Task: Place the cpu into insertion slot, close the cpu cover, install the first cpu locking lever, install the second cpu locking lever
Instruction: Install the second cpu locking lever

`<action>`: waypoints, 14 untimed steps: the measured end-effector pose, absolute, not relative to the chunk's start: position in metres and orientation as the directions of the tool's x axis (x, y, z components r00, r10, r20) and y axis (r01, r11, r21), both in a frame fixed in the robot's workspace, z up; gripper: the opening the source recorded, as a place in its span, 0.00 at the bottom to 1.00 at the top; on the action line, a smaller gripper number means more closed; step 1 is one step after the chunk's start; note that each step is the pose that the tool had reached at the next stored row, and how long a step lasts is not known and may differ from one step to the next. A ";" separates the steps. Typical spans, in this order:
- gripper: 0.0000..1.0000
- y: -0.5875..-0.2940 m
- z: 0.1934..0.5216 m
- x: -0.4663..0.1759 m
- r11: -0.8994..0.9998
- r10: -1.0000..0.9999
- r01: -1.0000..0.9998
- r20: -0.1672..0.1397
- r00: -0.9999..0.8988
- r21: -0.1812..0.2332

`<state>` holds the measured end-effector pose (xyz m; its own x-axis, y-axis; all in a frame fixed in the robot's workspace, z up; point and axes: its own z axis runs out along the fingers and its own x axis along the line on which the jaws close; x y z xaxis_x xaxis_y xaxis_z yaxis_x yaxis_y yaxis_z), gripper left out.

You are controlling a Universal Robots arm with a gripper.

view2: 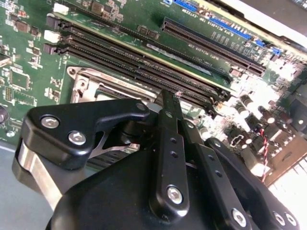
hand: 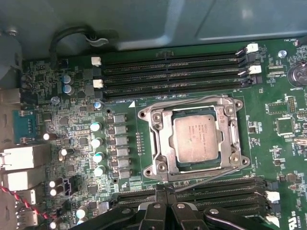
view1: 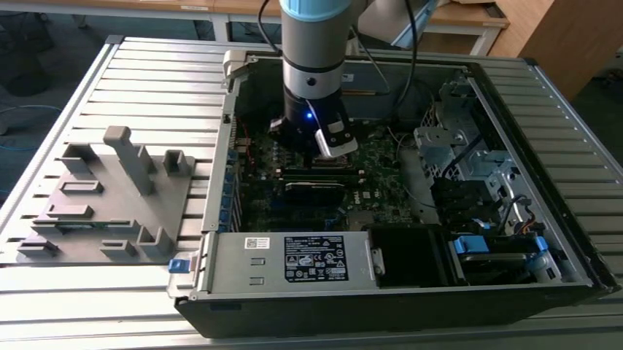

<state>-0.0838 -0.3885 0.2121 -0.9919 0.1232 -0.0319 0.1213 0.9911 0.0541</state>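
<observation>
Second wrist view puts the black fingers (view2: 175,139) close together, their tips nearly meeting with only a thin slit between them and nothing visibly pinched there. They stand right above the insertion slot (view2: 88,88), at the edge nearest the long black memory strips (view2: 139,60) on the green circuit board (view2: 29,72). In the first wrist view the fingers (hand: 165,203) reach to the rim of the insertion slot (hand: 158,143) on its side facing a second bank of black memory strips (hand: 230,189).

The cpu (hand: 195,139) lies flat inside the insertion slot, its dull silver top showing through the square window of the cpu cover (hand: 228,165), which lies down flat over it. Thin wire levers (hand: 211,175) run along the sides of the insertion slot; whether they are latched I cannot tell. A row of small cylindrical capacitors (hand: 97,148) stands just beside the insertion slot on the side away from the cpu cover's far edge.

In the exterior view the arm (view1: 314,65) comes straight down into the open computer case (view1: 545,240), which rests on a slatted metal surface (view1: 127,87). A grey fixture block (view1: 107,197) sits on the surface toward the exterior view's left of the case.
</observation>
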 end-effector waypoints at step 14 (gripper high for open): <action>0.10 -0.388 0.205 -0.085 0.991 0.123 0.121 -0.031 -0.992 0.058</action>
